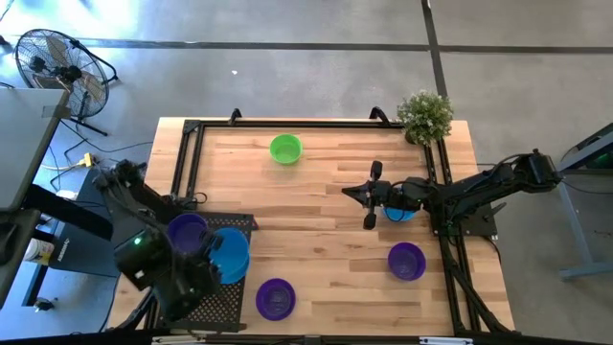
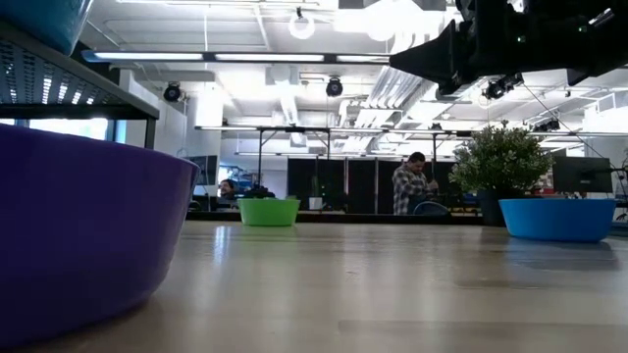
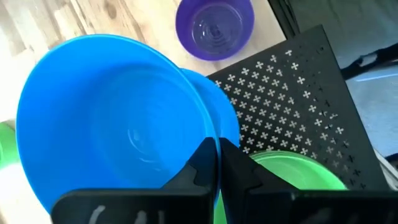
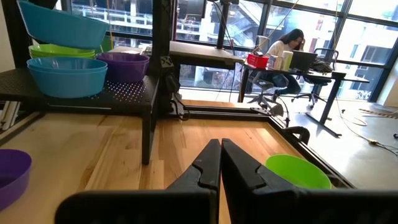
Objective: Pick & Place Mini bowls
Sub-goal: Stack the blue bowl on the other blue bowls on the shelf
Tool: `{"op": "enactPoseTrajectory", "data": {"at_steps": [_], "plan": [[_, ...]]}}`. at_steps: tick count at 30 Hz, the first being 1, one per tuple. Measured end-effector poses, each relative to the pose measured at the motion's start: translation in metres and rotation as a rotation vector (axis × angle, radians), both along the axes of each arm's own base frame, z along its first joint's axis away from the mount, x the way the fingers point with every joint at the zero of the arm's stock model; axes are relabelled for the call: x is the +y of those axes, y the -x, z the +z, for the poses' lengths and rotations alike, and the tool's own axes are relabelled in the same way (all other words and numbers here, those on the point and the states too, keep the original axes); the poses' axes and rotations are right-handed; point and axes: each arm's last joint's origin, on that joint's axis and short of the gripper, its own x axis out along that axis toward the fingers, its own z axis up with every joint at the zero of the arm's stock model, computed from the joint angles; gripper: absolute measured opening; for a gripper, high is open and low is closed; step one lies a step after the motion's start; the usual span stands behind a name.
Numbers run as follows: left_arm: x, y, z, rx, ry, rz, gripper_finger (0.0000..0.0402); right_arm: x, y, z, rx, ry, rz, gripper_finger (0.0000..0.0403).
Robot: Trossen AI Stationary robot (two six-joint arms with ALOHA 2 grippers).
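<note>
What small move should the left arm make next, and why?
Probably lower the blue bowl onto the blue one on the perforated rack and let go: the left claw looks shut on its rim, above a green bowl. The right claw waits shut, empty.

You will find no readable text, label, brand, number or sign anywhere in these four views: nothing legible is printed on the bowls, the table, the rack or the arms, and the items on the desks in the room behind are too small to make out
</note>
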Motion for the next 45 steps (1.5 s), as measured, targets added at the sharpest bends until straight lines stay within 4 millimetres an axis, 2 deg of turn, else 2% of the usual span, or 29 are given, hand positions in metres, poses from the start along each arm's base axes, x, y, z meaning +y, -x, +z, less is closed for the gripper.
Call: {"op": "enactPoseTrajectory", "data": {"at_steps": [7, 15, 19, 32, 45], "plan": [[-0.015, 0.004, -0.018, -0.011, -0.035, -0.015, 0.0001, 0.000, 0.000, 0.000, 0.000, 0.000, 0.000, 0.0002], [-0.017, 0.002, -0.045, 0.035, -0.087, 0.002, 0.0001, 0.000, 0.000, 0.000, 0.000, 0.000, 0.000, 0.0002], [-0.019, 0.001, -0.047, 0.038, -0.078, 0.000, 0.0007, 0.000, 0.000, 0.000, 0.000, 0.000, 0.000, 0.0001], [-0.018, 0.002, -0.047, 0.045, -0.087, 0.001, 0.0084, 0.000, 0.000, 0.000, 0.000, 0.000, 0.000, 0.0001], [-0.018, 0.002, -0.047, 0.050, -0.077, 0.005, 0.0087, 0.000, 0.000, 0.000, 0.000, 0.000, 0.000, 0.0002]]}}
